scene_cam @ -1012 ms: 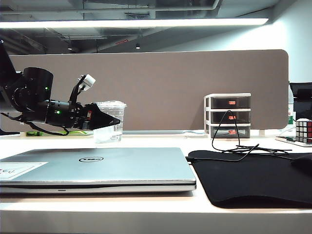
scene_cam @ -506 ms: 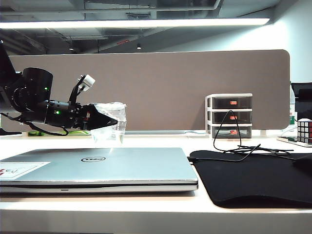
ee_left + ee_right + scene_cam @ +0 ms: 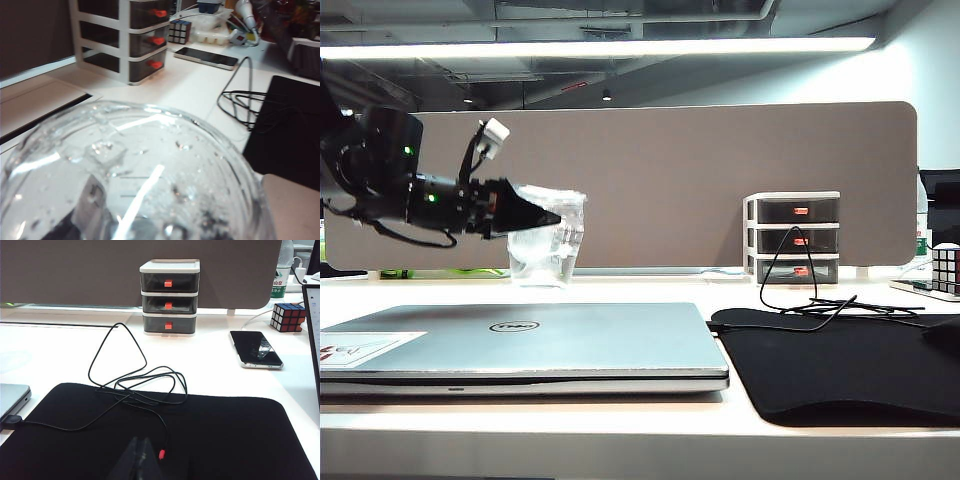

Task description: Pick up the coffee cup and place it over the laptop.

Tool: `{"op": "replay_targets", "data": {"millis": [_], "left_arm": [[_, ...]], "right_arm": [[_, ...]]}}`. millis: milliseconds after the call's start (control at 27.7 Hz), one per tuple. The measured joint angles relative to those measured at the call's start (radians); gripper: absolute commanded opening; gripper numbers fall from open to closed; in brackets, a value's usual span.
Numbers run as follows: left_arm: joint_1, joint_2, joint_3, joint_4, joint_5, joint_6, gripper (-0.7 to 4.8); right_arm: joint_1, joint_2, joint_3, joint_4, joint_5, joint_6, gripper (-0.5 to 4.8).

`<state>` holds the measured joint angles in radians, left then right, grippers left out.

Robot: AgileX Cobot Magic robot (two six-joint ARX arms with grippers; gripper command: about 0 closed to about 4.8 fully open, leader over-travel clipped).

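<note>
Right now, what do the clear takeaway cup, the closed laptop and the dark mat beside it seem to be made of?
The clear lidded takeaway cup looks like thin glossy transparent plastic: highlights and water show through.

The wide silver-grey closed laptop looks like brushed or matte metal, possibly painted plastic, with a soft, even sheen.

The flat black mat seems fabric-topped, since it shows no reflections.

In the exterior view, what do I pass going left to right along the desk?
left gripper holding the coffee cup → laptop → black mat → drawer unit → Rubik's cube
</note>
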<state>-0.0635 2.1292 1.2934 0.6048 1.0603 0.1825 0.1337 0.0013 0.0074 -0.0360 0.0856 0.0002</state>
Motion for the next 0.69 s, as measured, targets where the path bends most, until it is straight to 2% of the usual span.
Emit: {"op": "replay_targets", "data": {"millis": [108, 217, 325, 506, 687], "left_arm": [[-0.001, -0.113, -0.098, 0.010, 0.008, 0.051, 2.78], [-0.001, -0.156, -0.161, 0.010, 0.010, 0.065, 2.77], [-0.002, -0.253, -0.278, 0.005, 0.010, 0.069, 2.77], [-0.004, -0.334, -0.381, 0.021, 0.010, 0.068, 2.77], [-0.061, -0.348, -0.414, 0.023, 0.011, 0.027, 2.77]], "right_arm": [[0.000, 0.000, 0.000, 0.000, 0.000, 0.000, -0.06], [0.000, 0.000, 0.000, 0.000, -0.016, 0.000, -0.06], [0.000, 0.000, 0.000, 0.000, -0.037, 0.000, -0.06], [0.000, 0.000, 0.000, 0.000, -0.037, 0.000, -0.06], [0.000, 0.000, 0.000, 0.000, -0.039, 0.000, -0.06]]}}
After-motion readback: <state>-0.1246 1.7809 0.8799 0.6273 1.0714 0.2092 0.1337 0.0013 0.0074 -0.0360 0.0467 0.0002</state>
